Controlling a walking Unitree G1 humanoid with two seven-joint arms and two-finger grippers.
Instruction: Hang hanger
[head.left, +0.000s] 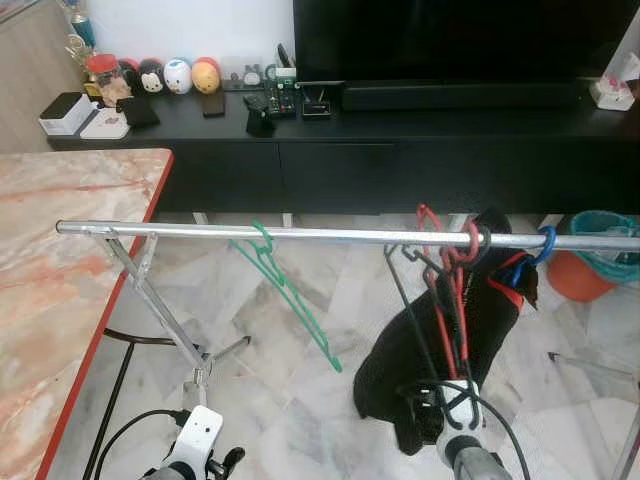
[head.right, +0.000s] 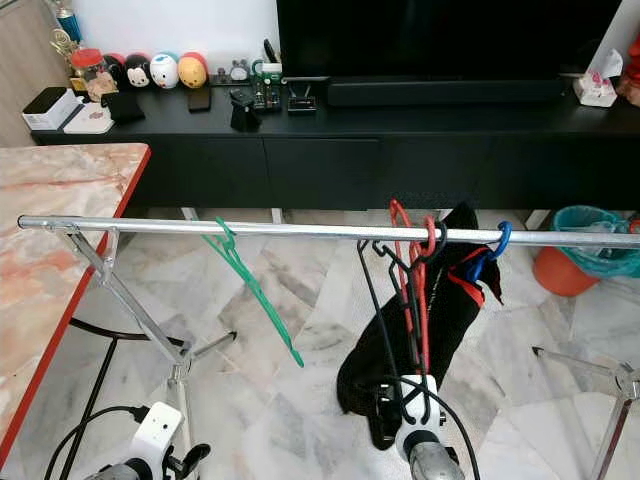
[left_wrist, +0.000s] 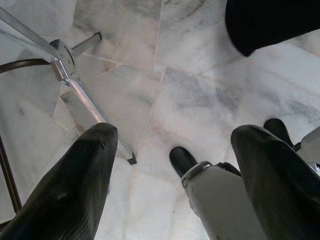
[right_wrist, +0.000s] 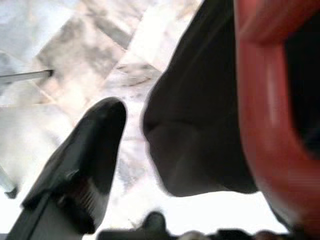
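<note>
Red hanger (head.left: 447, 290) hooked on rail (head.left: 200, 232) (blurred close past right gripper (right_wrist: 165, 150))

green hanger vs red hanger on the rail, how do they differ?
The green hanger hangs alone, left of middle on the rail, swung at a slant; the red hanger hangs steeper, further right. The green hanger is bare; the red hanger sits bunched with black hangers against a black garment, close above the right gripper. Both hook over the same rail.
</note>
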